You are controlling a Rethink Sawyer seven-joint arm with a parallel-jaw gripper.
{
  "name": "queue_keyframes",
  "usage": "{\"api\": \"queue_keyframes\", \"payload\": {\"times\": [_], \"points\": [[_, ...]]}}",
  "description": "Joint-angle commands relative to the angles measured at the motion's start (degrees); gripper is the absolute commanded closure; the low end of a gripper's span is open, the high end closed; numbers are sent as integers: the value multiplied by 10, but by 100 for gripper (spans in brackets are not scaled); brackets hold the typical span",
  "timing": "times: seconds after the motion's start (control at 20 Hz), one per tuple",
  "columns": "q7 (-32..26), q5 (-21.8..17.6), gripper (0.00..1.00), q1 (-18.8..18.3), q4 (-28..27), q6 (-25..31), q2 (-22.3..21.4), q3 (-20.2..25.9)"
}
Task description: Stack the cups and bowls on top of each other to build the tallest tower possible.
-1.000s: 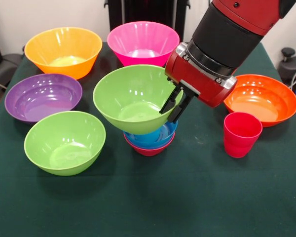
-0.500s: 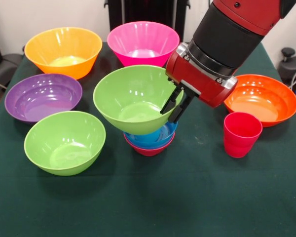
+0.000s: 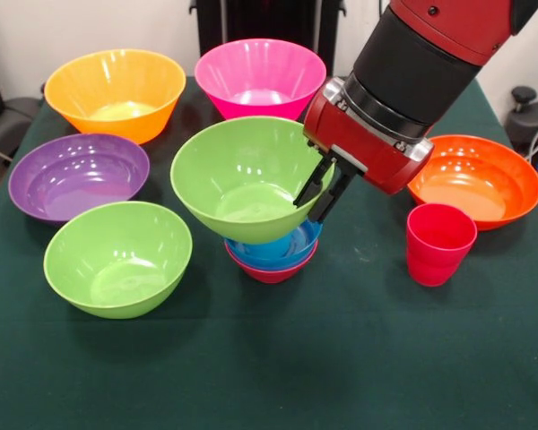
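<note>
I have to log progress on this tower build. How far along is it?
Done: a blue bowl sits nested in a red bowl. In hand: the tool grips the rim of a green bowl above that pair. Left: the red cup, the other green, purple, yellow-orange, pink and orange bowls sit apart, unstacked.

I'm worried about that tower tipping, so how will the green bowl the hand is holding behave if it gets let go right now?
The lime green bowl is tilted and far wider than the blue bowl under it, so it would probably rock or slide off. Its glossy plastic looks slippery and light. The hand pinches only the rim, so it may pivot.
</note>
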Motion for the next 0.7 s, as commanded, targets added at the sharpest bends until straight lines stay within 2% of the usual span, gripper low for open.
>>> {"api": "queue_keyframes", "payload": {"times": [0.05,0.7], "points": [[19,-20,100,14,51,-14,13,63],[27,-15,100,19,54,-16,12,64]]}}
